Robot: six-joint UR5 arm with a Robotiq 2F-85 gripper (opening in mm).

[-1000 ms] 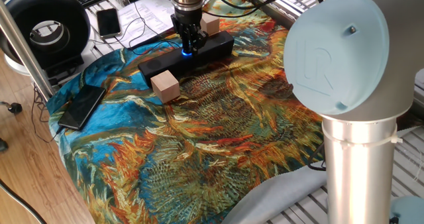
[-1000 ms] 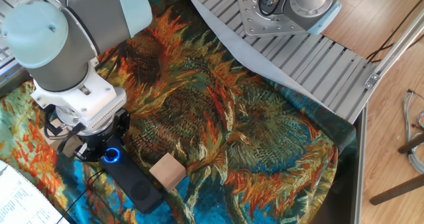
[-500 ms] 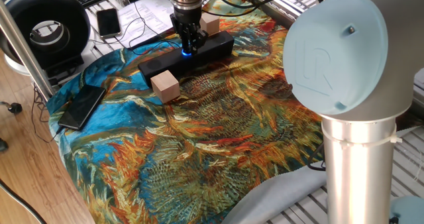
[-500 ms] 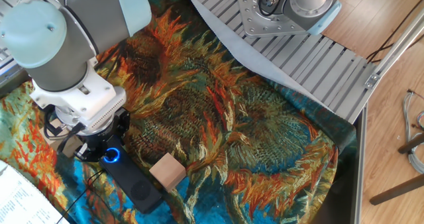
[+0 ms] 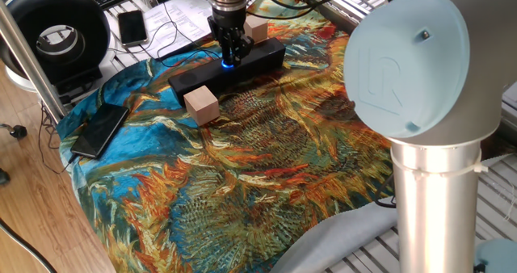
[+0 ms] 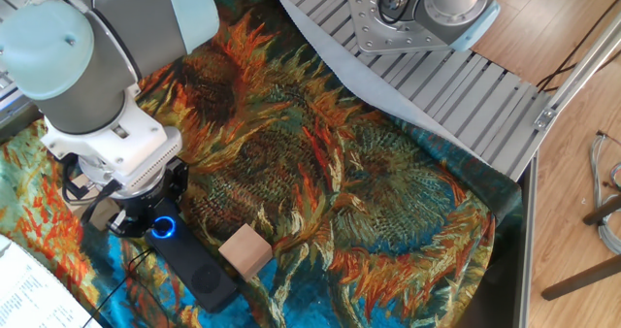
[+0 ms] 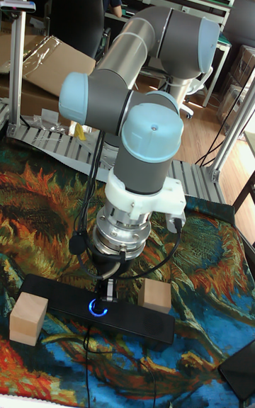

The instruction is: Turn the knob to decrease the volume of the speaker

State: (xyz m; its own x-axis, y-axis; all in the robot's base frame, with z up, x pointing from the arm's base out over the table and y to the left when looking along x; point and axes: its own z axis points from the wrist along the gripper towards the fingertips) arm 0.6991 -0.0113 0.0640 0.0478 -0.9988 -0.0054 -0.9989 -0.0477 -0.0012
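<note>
The speaker (image 5: 254,56) is a long black bar lying across the sunflower cloth, also seen as the speaker (image 6: 206,276) and the speaker (image 7: 145,321). Its knob (image 5: 227,63) glows blue at the middle of the top face, as do the knob (image 6: 163,228) and the knob (image 7: 98,307). My gripper (image 5: 229,55) points straight down onto it, its dark fingers (image 7: 110,289) hugging the knob on both sides. From the other side the gripper (image 6: 155,217) stands over the blue glow, and the arm hides the speaker's far end.
One tan wooden cube (image 5: 201,105) sits in front of the speaker and another cube (image 5: 256,28) behind it. A flat black phone (image 5: 98,130) lies at the cloth's left edge. Cables, papers and a second phone (image 5: 132,27) lie beyond the speaker. The arm's base (image 5: 436,208) stands on the ribbed metal table.
The arm's joints have shifted very slightly, as in a small wrist turn. The gripper stays on the knob, and the speaker and cubes have not moved.
</note>
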